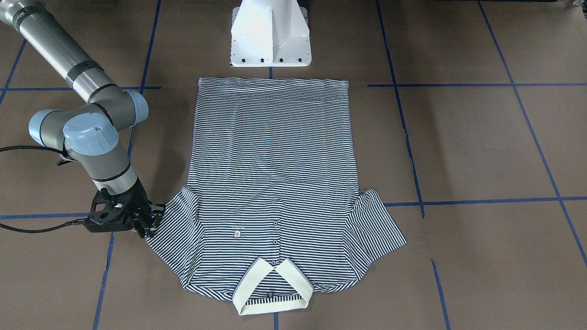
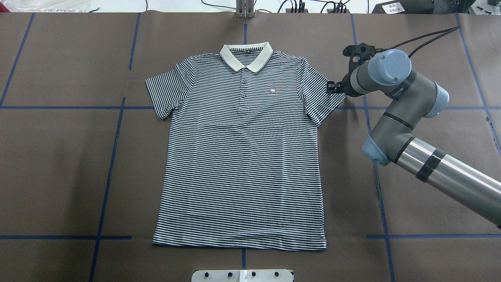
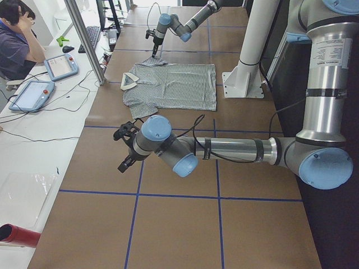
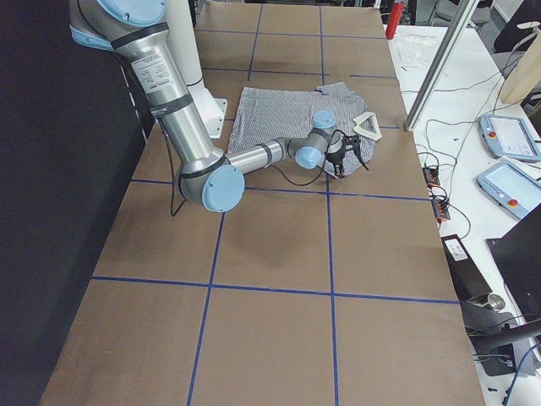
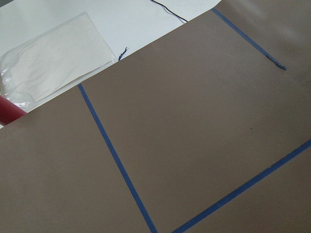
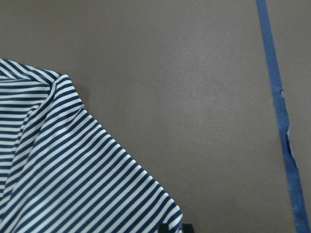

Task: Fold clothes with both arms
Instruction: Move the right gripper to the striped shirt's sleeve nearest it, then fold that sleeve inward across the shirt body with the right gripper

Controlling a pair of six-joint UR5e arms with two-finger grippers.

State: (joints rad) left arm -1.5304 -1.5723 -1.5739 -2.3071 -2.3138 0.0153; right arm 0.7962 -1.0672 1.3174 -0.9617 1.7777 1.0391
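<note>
- Lying flat and face up on the brown paper-covered table (image 2: 58, 176): one navy-and-white striped polo shirt (image 2: 242, 156), with its cream collar away from the white pedestal (image 1: 270, 36) and its hem nearest it.
- Right black two-finger gripper (image 1: 149, 223): the tips are at the outer hem of the sleeve (image 6: 73, 170) on that arm's side. The wrist covers them from overhead, but they are partly open and closing on the cloth.
- Left black gripper (image 3: 124, 150): seen only small from the side camera, over bare paper well apart from the shirt. I cannot tell its opening. Its wrist camera gives paper, blue tape lines (image 5: 114, 160) and a white surface with a plastic bag on it.
</note>
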